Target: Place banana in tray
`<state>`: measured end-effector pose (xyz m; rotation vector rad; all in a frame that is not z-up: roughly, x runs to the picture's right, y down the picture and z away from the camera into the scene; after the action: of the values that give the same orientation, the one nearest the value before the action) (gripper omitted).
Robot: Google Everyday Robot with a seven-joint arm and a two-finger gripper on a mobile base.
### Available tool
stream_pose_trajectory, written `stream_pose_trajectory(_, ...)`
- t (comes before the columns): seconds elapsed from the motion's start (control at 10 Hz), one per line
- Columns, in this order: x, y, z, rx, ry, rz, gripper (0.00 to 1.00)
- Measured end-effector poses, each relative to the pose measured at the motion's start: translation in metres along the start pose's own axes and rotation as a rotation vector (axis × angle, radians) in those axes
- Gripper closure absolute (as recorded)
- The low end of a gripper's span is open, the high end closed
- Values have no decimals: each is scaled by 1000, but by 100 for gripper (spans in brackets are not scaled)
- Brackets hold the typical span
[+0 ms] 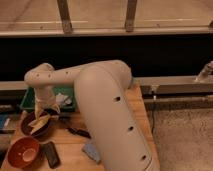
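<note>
The banana (39,122) is a pale yellow fruit lying across the dark round bowl (31,131) at the table's left. My gripper (44,111) hangs straight down from the white arm (100,100), right above the banana and close to it; whether it touches the fruit I cannot tell. The green tray (31,98) stands just behind the bowl at the table's back left. The arm hides the middle of the tray, and a pale object (62,99) lies in its right part.
An orange bowl (22,152) sits at the front left with a dark flat object (50,154) beside it. A dark item (80,133) and a grey-blue item (91,150) lie near the arm's base. The wooden table (142,107) ends at the right.
</note>
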<state>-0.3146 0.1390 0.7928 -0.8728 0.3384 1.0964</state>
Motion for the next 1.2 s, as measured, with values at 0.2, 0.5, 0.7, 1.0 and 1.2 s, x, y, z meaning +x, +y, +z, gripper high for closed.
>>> stream_pose_trajectory(0.2, -2, 0, 6, -26, 7, 1, 35)
stream_pose_trajectory(0.5, -2, 8, 3, -29, 0, -16, 56)
stream_pose_trajectory(0.7, -3, 16, 1, -27, -4, -36, 76)
stream_pose_trajectory(1.0, -2, 26, 3, -32, -1, -56, 100)
stream_pose_trajectory(1.2, 0, 29, -4, -35, -13, -65, 100)
